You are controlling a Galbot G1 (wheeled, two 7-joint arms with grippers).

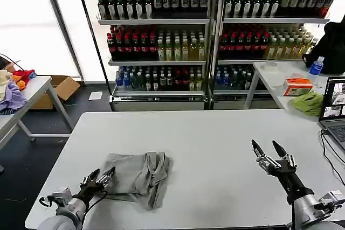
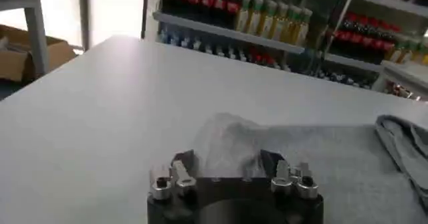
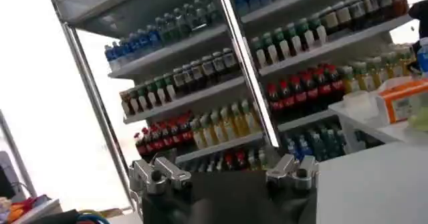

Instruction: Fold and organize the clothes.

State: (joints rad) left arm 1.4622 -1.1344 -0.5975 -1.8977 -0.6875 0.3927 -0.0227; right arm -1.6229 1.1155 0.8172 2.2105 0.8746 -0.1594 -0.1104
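A light grey shirt (image 1: pixel 137 173) lies bunched and partly folded on the white table (image 1: pixel 215 133), near its front left. My left gripper (image 1: pixel 101 176) is low at the shirt's left edge, open, fingers pointing toward the cloth. In the left wrist view the grey shirt (image 2: pixel 321 168) spreads just beyond the open left gripper (image 2: pixel 229 162), with a raised fold right ahead of it and nothing held. My right gripper (image 1: pixel 268 149) is open above the table's front right, well away from the shirt. In the right wrist view the right gripper (image 3: pixel 224 178) points toward the drink shelves.
Shelves of bottles (image 1: pixel 161 36) stand behind the table. A side table (image 1: pixel 280 76) at the right carries an orange box (image 1: pixel 297 86), a lime-green cloth (image 1: pixel 309 103) and a blue bottle (image 1: pixel 316 66). A laptop (image 1: pixel 335 109) sits at the right edge. Coloured fabrics (image 1: pixel 13 87) lie at left.
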